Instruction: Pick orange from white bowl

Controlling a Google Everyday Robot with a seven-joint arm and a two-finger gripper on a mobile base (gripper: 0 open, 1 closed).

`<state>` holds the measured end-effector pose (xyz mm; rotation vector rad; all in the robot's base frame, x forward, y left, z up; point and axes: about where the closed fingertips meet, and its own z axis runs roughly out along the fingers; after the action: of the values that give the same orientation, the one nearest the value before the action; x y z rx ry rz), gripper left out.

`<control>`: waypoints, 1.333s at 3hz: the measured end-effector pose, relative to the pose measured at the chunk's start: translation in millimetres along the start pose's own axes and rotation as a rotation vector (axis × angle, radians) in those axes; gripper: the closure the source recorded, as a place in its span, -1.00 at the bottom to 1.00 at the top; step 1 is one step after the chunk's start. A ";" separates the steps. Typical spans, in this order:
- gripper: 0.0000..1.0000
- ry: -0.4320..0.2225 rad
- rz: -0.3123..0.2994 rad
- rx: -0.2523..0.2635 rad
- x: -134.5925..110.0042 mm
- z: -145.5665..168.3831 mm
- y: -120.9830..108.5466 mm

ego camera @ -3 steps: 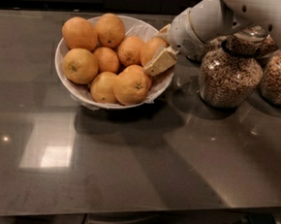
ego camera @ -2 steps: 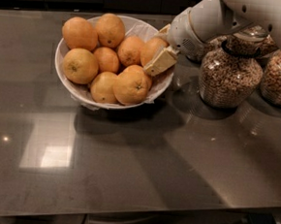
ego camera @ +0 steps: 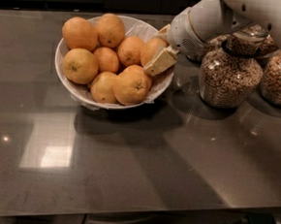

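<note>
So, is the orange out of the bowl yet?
No, in: the orange rests among the others inside the white bowl, gripper at it on the right.

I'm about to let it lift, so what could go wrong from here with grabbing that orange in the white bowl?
The gripper sits at the orange by the right rim of the white bowl. The fruit is heaped, so lifting may roll a neighbouring orange out. The arm hangs right beside the glass jar, and a swing back could knock it.

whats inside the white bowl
Piled oranges on crinkled lining, and the gripper reaching in at the right beside the orange there. The white bowl's bottom is hidden under fruit.
</note>
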<state>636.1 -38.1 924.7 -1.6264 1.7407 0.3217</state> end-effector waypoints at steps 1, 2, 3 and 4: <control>1.00 -0.019 -0.006 -0.005 -4.3 -0.1 1.0; 1.00 -0.040 -0.006 -0.005 -8.5 -4.4 0.6; 1.00 -0.045 -0.022 0.008 -16.7 -17.3 0.3; 1.00 -0.051 -0.056 0.039 -30.0 -38.4 0.2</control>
<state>621.5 -39.2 971.2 -1.6223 1.6506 0.2978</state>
